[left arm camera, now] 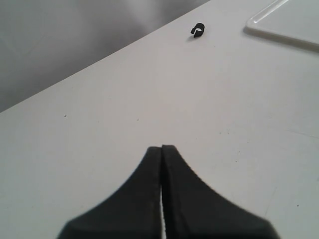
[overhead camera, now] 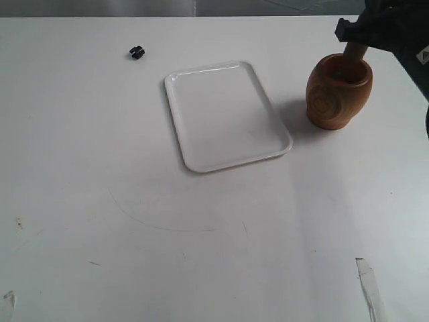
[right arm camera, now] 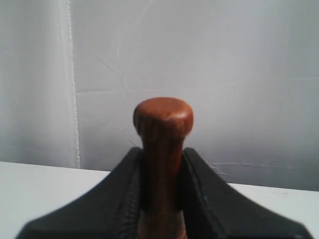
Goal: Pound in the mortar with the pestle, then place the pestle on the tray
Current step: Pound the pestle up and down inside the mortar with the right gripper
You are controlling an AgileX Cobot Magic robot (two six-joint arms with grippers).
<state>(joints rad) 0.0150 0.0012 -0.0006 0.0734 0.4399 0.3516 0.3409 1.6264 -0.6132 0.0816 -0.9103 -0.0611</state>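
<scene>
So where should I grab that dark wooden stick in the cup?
Probably the thin neck under the knob of the reddish-brown wooden pestle, from the side: only that end sticks out of the light-brown wooden mortar. The right hand grips there.

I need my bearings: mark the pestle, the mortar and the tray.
pestle [right arm camera: 162, 149]: right wrist view, on its shaft just below the knob.
mortar [overhead camera: 338, 97]: exterior view, on its rounded side wall.
tray [overhead camera: 228, 114]: exterior view, on its bare white floor.
</scene>
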